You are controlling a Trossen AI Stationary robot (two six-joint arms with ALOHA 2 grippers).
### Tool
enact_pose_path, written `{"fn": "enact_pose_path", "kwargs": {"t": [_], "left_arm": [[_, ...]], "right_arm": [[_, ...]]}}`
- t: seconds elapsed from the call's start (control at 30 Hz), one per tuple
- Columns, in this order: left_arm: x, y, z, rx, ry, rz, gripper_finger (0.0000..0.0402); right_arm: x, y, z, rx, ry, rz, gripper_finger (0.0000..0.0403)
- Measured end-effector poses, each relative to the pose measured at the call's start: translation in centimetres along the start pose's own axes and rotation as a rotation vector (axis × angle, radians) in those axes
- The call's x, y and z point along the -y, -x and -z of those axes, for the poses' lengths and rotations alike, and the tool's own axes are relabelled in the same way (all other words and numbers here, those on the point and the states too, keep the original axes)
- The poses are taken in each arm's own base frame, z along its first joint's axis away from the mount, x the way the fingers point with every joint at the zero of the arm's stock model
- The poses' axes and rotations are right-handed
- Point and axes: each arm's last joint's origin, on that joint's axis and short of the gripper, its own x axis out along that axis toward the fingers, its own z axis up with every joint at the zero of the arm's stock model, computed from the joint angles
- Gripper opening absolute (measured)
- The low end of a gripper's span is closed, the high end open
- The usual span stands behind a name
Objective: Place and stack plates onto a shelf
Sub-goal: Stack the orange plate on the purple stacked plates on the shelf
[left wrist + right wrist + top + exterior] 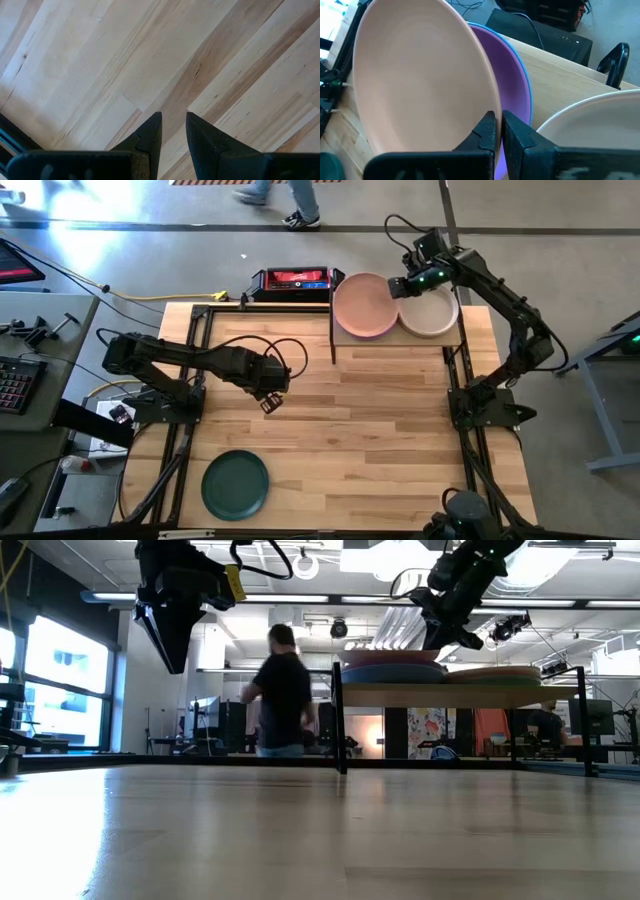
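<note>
A: Where are the plates?

B: Two stacks sit side by side on the shelf [343,342], which stands at the far edge of the table [380,430], toward its right corner. The left stack is topped by the pink plate [364,304]; in the right wrist view the purple plate [507,70] lies directly under it, and a blue plate [522,65] shows as a thin rim beneath that. The right stack is topped by a cream plate [432,316]. From table height the shelf board carries both stacks on thin black legs.

A: And the right gripper?

B: The right gripper [398,288] is over the shelf, at the pink plate's edge on the side facing the cream plate. Its fingers [485,131] stand almost together with only a narrow slit between them, and the pink plate's rim runs into that slit. The pink plate is tilted up out of the stack on that side, so the fingers are pinching its rim.

A: Any plates elsewhere?

B: The dark green plate [235,484] lies flat near the table's near edge, toward the left corner, well apart from the shelf.

A: The left gripper?

B: The left gripper [268,396] hangs above bare wood left of the table's middle. Its fingers [150,132] are slightly apart and hold nothing.

A: Anything beyond the table?

B: A person [281,692] stands in the room behind it.
</note>
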Motion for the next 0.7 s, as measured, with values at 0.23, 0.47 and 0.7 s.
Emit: {"fn": "enact_pose_path", "kwargs": {"t": [0.23, 0.47, 0.7], "left_arm": [[-0.01, 0.0, -0.01, 0.0, 0.0, 0.0, 0.0076], [0.0, 0.0, 0.0, 0.0, 0.0, 0.0, 0.0076], [0.01, 0.0, -0.01, 0.001, 0.0, 0.001, 0.0076]], "right_arm": [[0.06, 0.01, -0.06, 0.011, 0.019, 0.022, 0.0], [0.07, 0.0, -0.07, 0.012, 0.037, 0.023, 0.0], [0.05, -0.01, -0.13, 0.019, 0.039, 0.022, 0.0001]]}}
